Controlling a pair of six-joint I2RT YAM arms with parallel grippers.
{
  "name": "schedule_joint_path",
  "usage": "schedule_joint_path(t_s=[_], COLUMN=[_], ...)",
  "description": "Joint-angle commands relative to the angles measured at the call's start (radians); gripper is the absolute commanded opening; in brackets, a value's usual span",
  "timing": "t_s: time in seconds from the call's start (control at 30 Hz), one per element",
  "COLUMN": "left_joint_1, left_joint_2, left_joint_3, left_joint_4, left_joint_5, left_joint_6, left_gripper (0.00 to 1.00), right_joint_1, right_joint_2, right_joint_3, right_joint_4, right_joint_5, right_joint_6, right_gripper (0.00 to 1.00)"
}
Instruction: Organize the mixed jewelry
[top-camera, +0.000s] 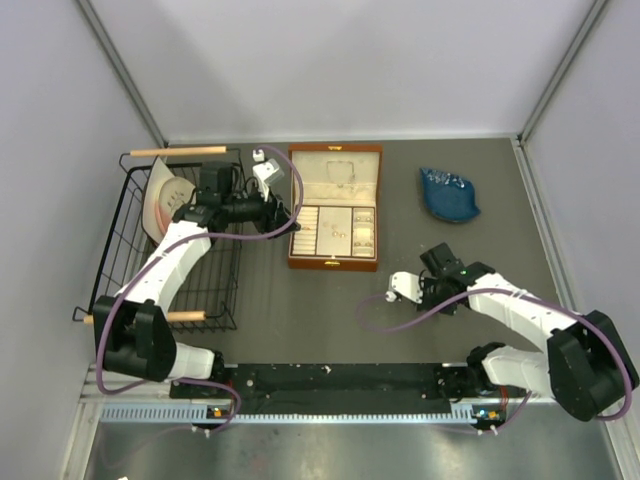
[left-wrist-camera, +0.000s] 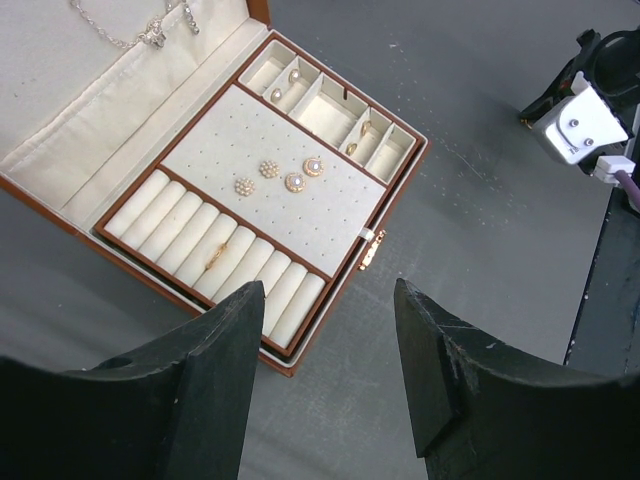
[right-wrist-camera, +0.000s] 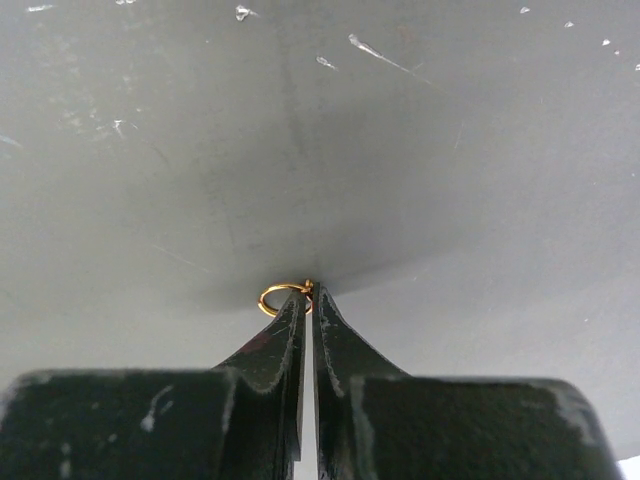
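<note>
Lifting slowly is advised: the right claw (right-wrist-camera: 309, 296), closed to a sliver, pinches only the rim of the gold ring (right-wrist-camera: 276, 298) at the worktop (right-wrist-camera: 450, 150); the empty left claw (left-wrist-camera: 330, 292) hangs part open by the wooden box (left-wrist-camera: 60, 90).

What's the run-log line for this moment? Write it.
right hand: shut on gold ring | left hand: open, aimed at open jewelry box | necklace: in its lid

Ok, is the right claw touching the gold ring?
Touching. Right wrist view shows the right claw closed, its tips pinching the gold ring.
</note>
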Motion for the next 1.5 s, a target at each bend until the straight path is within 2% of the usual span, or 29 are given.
schedule_joint_path(t_s=[0.0, 0.27, 0.43, 0.57, 0.8, 0.97, 1.17, 1.47], left_joint_1=[-0.004, -0.004, -0.004, -0.025, -0.142, -0.205, -0.231, -0.240], left_joint_2=[0.017, 0.019, 0.010, 0.011, -0.015, 0.027, 0.040, 0.059], left_joint_3=[0.038, 0.027, -0.027, -0.063, -0.083, -0.021, 0.016, 0.047], left_joint_4=[0.020, 0.093, 0.318, 0.484, 0.609, 0.610, 0.587, 0.540], left_joint_5=[0.003, -0.024, -0.018, -0.029, -0.167, -0.224, -0.283, -0.346], left_joint_6=[0.013, -0.065, -0.310, -0.523, -0.672, -0.790, -0.803, -0.761], left_gripper=[0.60, 0.58, 0.57, 0.57, 0.57, 0.54, 0.52, 0.42], right_joint_1=[-0.008, -0.008, -0.009, -0.006, 0.092, 0.137, 0.199, 0.216], right_joint_2=[0.041, 0.053, 0.098, 0.178, 0.320, 0.414, 0.481, 0.524], right_joint_3=[0.022, 0.199, 0.439, 0.714, 1.003, 1.148, 1.225, 1.288], right_joint_4=[0.024, -0.008, -0.013, -0.017, -0.025, -0.030, -0.034, -0.059], right_joint_5=[-0.071, -0.102, -0.099, -0.079, -0.007, -0.002, 0.085, 0.055], right_joint_6=[0.057, 0.250, 0.461, 0.638, 0.821, 0.914, 0.979, 1.050], right_gripper=[0.00, 0.00, 0.00, 0.00, 0.00, 0.00, 0.00, 0.00])
